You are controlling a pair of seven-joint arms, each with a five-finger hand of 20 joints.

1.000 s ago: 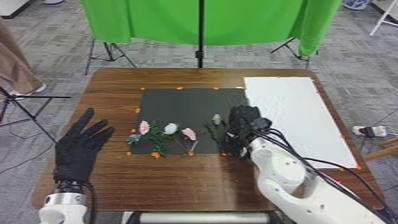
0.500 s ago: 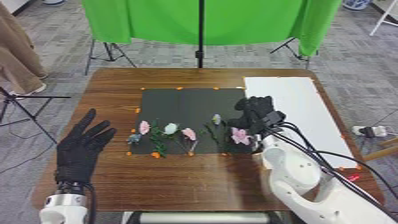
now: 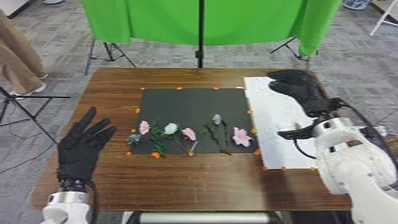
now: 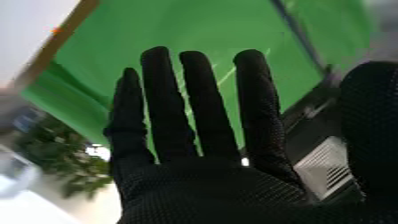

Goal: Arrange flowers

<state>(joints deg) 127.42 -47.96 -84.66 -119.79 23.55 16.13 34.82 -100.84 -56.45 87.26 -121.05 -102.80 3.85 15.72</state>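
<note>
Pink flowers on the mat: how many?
3: on the mat, a pink flower near the left edge, another right of the white flower, a third near the right edge.

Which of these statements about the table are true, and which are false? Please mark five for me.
1. The dark square mat lies left of the white rectangular sheet. True.
2. The right hand, in a black fabric glove, is over the dark mat. False: in the head view it is over the white sheet.
3. The rightmost flower on the mat is pink. True.
4. The white flower stands in a vase. False: it lies on the mat.
5. The black-gloved left hand is open. True.
</note>
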